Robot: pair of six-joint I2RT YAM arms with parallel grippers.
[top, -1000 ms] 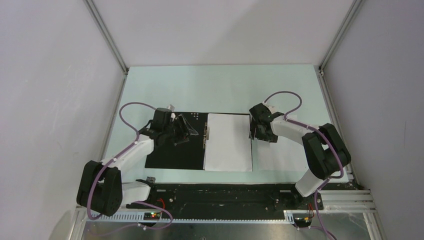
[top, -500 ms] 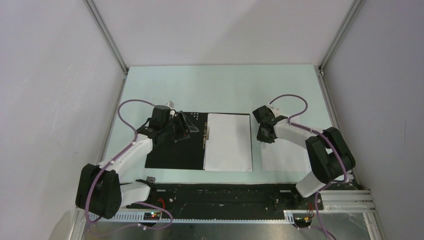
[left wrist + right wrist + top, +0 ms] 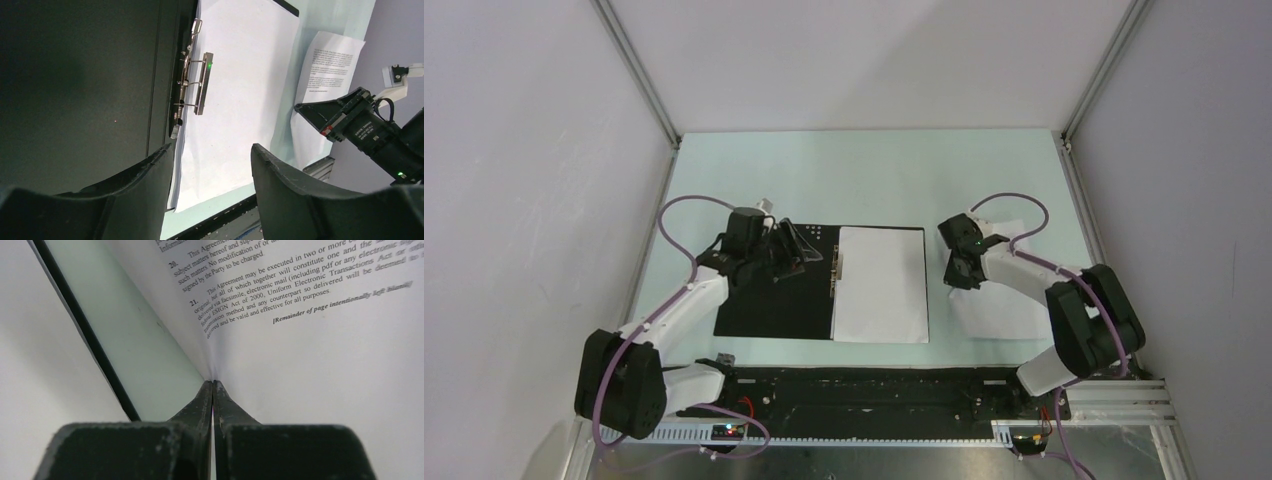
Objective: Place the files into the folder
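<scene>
The folder [image 3: 774, 295] lies open with its black inside up and a metal clip [image 3: 197, 82] at the spine. A plain white sheet [image 3: 881, 285] covers its right half. The other of the files, a printed sheet [image 3: 1009, 305], lies on the table right of the folder. My right gripper [image 3: 213, 382] is shut on this sheet's [image 3: 310, 340] left edge, which curls up off the table. My left gripper [image 3: 211, 150] hovers open over the folder's left half near the clip, holding nothing.
The pale green table [image 3: 864, 180] is boxed in by white walls with metal rails. A black base strip [image 3: 874, 385] runs along the near edge. A narrow band of table [image 3: 145, 330] separates the folder's edge from the printed sheet.
My right gripper has gone from open to shut on the printed sheet's left edge. The left arm has barely moved.
</scene>
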